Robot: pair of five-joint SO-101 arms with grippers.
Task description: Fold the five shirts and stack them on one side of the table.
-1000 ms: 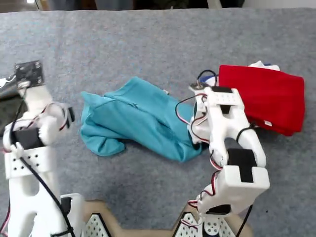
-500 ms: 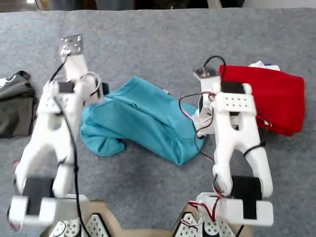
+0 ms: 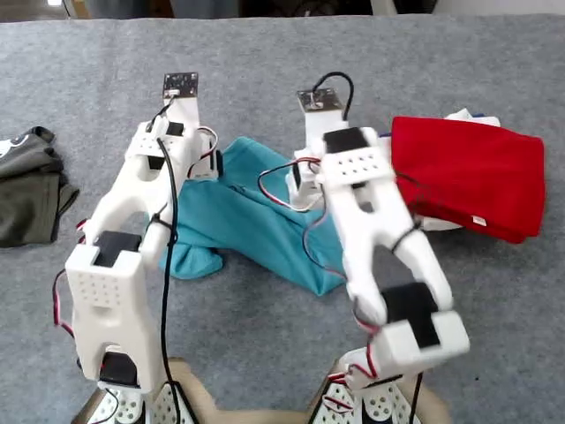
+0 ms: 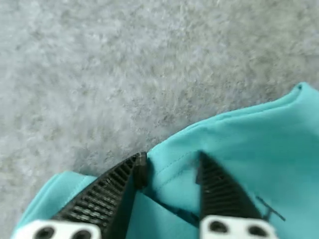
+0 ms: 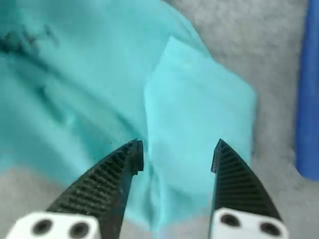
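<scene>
From my station I see both arms stretched forward from their bases at the near edge of the desk (image 3: 265,53). Both are bent over the teal shirt (image 3: 256,221), which lies crumpled in the middle of the desk. The left arm (image 3: 132,212) leans toward the shirt's far left corner, with its wrist above the hem there. The right arm (image 3: 371,212) leans inward from its base. Its wrist is above the far right part of the same shirt, just beside the red shirt (image 3: 468,172).

The left fingers (image 4: 109,189) are apart by a moderate gap and point down at the hem of the teal shirt. The hem runs between the two tips, and one tip stands right at the border where cloth meets the grey desk. I cannot tell if the tips really touch the cloth. They hold nothing.

The right fingers (image 5: 99,184) are spread wide above a folded flap of the teal shirt, a lighter patch lying on the rest of the cloth. The flap is between the tips and is not gripped. A blue cloth edge (image 5: 309,99) lies near the flap.

The red shirt is folded and lies at the right side of the desk, on top of other cloth. Of that cloth a white and blue border (image 3: 468,115) peeps out at the far edge. A dark shirt (image 3: 31,190) lies crumpled at the left edge of the desk, well apart from the teal one.
</scene>
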